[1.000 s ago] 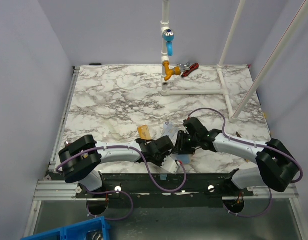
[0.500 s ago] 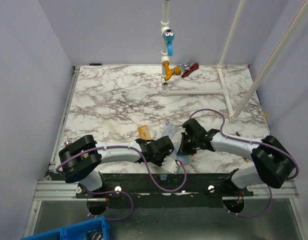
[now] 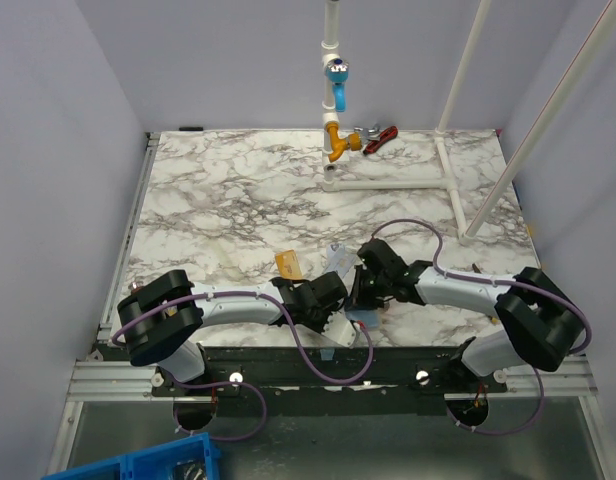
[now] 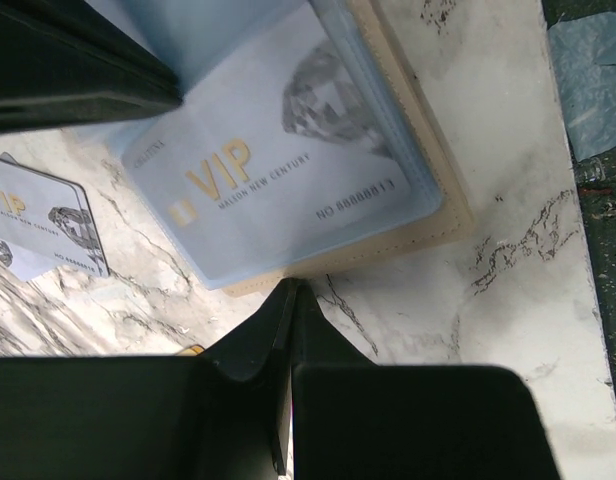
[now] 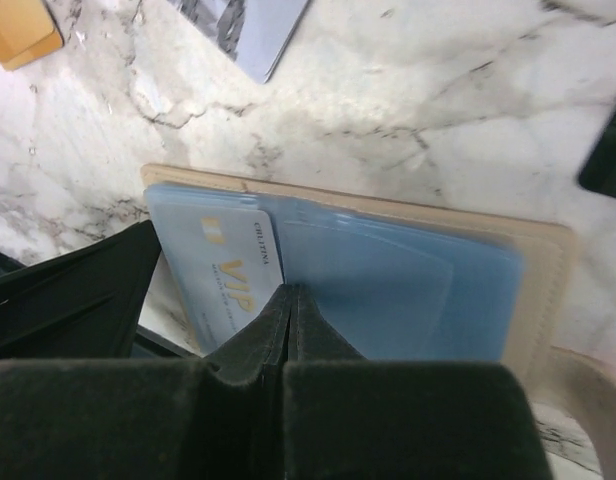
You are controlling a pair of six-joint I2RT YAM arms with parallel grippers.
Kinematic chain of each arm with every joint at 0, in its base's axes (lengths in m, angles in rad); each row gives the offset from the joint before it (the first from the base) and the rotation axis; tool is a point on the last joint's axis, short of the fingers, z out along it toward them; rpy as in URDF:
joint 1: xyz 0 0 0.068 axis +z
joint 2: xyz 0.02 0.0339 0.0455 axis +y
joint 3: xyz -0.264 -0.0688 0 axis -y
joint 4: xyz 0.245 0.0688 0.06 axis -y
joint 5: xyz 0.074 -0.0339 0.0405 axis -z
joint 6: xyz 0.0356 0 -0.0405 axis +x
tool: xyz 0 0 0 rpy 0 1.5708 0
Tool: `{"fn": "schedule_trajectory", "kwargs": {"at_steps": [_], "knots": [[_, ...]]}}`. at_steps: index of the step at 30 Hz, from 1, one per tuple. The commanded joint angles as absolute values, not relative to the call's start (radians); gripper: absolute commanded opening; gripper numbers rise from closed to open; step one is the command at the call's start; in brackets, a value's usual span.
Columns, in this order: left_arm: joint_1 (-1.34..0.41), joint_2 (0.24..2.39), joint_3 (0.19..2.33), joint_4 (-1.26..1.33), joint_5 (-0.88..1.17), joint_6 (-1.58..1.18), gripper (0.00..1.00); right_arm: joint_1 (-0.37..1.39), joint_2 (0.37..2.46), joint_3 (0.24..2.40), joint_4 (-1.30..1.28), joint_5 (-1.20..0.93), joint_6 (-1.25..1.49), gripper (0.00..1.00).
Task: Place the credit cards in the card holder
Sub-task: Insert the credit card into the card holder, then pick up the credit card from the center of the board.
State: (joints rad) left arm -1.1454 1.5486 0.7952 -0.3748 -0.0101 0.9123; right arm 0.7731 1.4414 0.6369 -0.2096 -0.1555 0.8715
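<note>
Both my jaws are shut tight, the left pinching the card holder's edge. The card holder [image 5: 543, 270] lies open on the bench [image 5: 438, 90], with one pale card [image 5: 233, 285] inside.

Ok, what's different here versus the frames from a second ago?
The right gripper shifted slightly left over the open card holder and its jaws shut; whether they pinch anything is unclear. The left gripper stayed shut at the holder's edge; the gold card and pale card still lie on the table.
</note>
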Motion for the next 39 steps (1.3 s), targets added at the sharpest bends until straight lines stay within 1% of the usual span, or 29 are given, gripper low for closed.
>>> {"fn": "schedule_trajectory", "kwargs": {"at_steps": [1, 5, 11, 12, 13, 14, 15, 18, 21, 25, 27, 32, 37, 39], "knots": [[-1.144, 1.560, 0.808, -0.356, -0.014, 0.911, 0.00, 0.818, 1.477, 0.671, -0.185, -0.179, 0.898, 0.01], [-1.146, 1.556, 0.812, -0.360, -0.015, 0.907, 0.00, 0.824, 1.486, 0.674, -0.178, -0.203, 0.892, 0.01], [-1.143, 1.547, 0.805, -0.368, -0.021, 0.902, 0.00, 0.814, 1.418, 0.662, -0.280, -0.132, 0.879, 0.01], [-1.140, 1.544, 0.804, -0.373, -0.024, 0.900, 0.00, 0.807, 1.397, 0.660, -0.299, -0.123, 0.873, 0.04], [-1.136, 1.540, 0.806, -0.378, -0.025, 0.897, 0.00, 0.798, 1.381, 0.661, -0.320, -0.114, 0.867, 0.09], [-1.130, 1.534, 0.810, -0.387, -0.022, 0.893, 0.00, 0.783, 1.359, 0.662, -0.339, -0.107, 0.858, 0.16], [-1.124, 1.528, 0.818, -0.397, -0.018, 0.884, 0.00, 0.768, 1.341, 0.666, -0.364, -0.098, 0.848, 0.25], [-1.095, 1.504, 0.858, -0.452, -0.001, 0.855, 0.00, 0.678, 1.285, 0.686, -0.417, -0.091, 0.806, 0.41], [-1.062, 1.486, 0.919, -0.530, 0.072, 0.815, 0.00, 0.564, 1.264, 0.723, -0.457, -0.088, 0.756, 0.52], [-1.012, 1.487, 1.045, -0.629, 0.173, 0.755, 0.01, 0.486, 1.292, 0.791, -0.498, -0.008, 0.731, 0.61], [-0.988, 1.506, 1.117, -0.659, 0.228, 0.714, 0.01, 0.447, 1.316, 0.800, -0.498, 0.036, 0.729, 0.63], [-0.954, 1.623, 1.280, -0.622, 0.282, 0.542, 0.02, 0.346, 1.327, 0.758, -0.455, 0.076, 0.737, 0.63], [-0.913, 1.778, 1.437, -0.608, 0.406, 0.382, 0.02, 0.323, 1.311, 0.720, -0.424, 0.151, 0.766, 0.59], [-0.899, 1.840, 1.484, -0.606, 0.441, 0.336, 0.02, 0.321, 1.314, 0.710, -0.414, 0.149, 0.770, 0.58]]}}
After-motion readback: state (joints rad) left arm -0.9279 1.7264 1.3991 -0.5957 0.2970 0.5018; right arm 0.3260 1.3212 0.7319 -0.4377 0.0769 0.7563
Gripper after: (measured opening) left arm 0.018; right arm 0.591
